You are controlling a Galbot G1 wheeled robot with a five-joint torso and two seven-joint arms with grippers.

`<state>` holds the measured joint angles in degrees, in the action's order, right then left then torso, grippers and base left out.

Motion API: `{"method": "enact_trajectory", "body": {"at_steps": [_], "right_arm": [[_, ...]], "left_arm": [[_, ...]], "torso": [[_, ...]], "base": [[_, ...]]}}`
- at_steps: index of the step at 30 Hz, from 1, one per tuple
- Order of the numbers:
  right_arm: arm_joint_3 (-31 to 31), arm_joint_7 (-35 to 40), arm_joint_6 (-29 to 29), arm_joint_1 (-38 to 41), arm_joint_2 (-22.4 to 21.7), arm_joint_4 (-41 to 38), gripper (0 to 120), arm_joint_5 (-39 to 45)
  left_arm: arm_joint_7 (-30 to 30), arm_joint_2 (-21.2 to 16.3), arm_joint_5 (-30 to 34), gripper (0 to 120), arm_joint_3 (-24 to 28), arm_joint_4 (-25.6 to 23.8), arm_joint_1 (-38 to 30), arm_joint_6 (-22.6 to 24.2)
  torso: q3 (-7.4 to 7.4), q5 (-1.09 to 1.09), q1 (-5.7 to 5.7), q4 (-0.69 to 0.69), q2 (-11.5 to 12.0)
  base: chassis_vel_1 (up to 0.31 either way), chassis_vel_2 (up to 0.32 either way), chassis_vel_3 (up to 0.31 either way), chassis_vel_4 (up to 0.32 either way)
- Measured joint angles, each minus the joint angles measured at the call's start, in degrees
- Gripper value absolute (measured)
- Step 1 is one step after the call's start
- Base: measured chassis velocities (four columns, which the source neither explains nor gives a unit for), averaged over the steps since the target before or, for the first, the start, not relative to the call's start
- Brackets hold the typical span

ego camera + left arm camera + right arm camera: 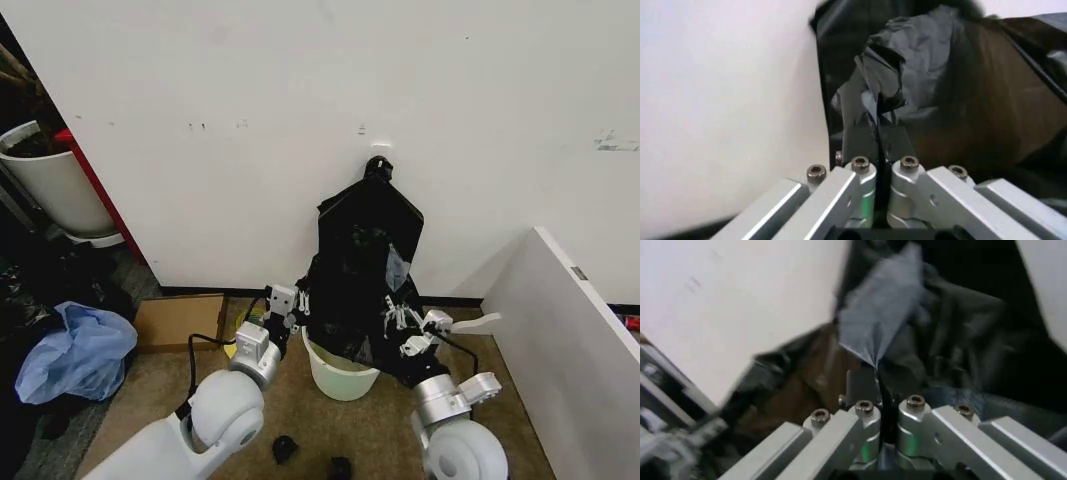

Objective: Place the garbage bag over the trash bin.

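Black garbage bag (362, 262) hiding trash bin (340, 376) mouth, both grippers clamped on film

- Floor (370, 430): brownish carpet in front of a white wall, darker grey toward the robot's left.
- Trash bin (340, 375): small white bucket, upright on the carpet near the wall.
- Cardboard box (178, 320): flat, brown, against the wall's foot.
- Light blue plastic bag (75, 350): crumpled, beside the box.
- Large white tub (55, 185): standing farther left.
- Two small dark objects (285, 448): on the carpet near the robot; too small to identify.
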<state>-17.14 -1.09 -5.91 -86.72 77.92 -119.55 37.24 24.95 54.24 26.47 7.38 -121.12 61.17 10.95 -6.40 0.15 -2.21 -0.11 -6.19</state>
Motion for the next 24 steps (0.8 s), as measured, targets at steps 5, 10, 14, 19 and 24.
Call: {"method": "enact_trajectory", "body": {"at_steps": [5, 10, 14, 19, 24], "right_arm": [[-0.5, 1.2, -1.8, -2.8, 0.7, 6.3, 0, -3.8], [-0.9, 4.2, -0.5, -4.3, 0.0, 7.5, 0, -6.7], [-0.8, 6.5, 1.7, -5.4, 0.0, 7.0, 0, -8.8], [-0.2, 8.2, 5.3, -7.4, -0.4, 5.3, 0, -11.3], [0.0, 9.9, 7.8, -7.7, -1.0, 6.3, 0, -12.8]], "left_arm": [[0.6, 4.5, -1.7, 0, 1.1, 5.7, 3.3, -0.9], [0.8, 7.5, -2.9, 0, 2.4, 8.4, 5.1, -0.9], [0.9, 8.3, -3.5, 0, 2.1, 8.0, 7.3, -0.7], [1.1, 7.7, -4.0, 0, 0.7, 6.6, 10.6, -0.4], [1.9, 7.5, -4.1, 0, -0.8, 6.6, 12.5, 0.1]], "torso": [[0.00, 0.01, 0.00, -0.01, 0.0], [0.00, 0.01, 0.00, -0.01, 0.0], [0.00, 0.01, 0.00, 0.00, 0.0], [0.00, 0.01, 0.00, 0.00, 0.0], [0.00, 0.01, 0.00, 0.00, 0.0]], "base": [[0.000, 0.000, 0.000, 0.000], [0.000, 0.000, 0.000, 0.000], [0.000, 0.000, 0.000, 0.000], [0.000, 0.000, 0.000, 0.000], [0.000, 0.000, 0.000, 0.000]]}}
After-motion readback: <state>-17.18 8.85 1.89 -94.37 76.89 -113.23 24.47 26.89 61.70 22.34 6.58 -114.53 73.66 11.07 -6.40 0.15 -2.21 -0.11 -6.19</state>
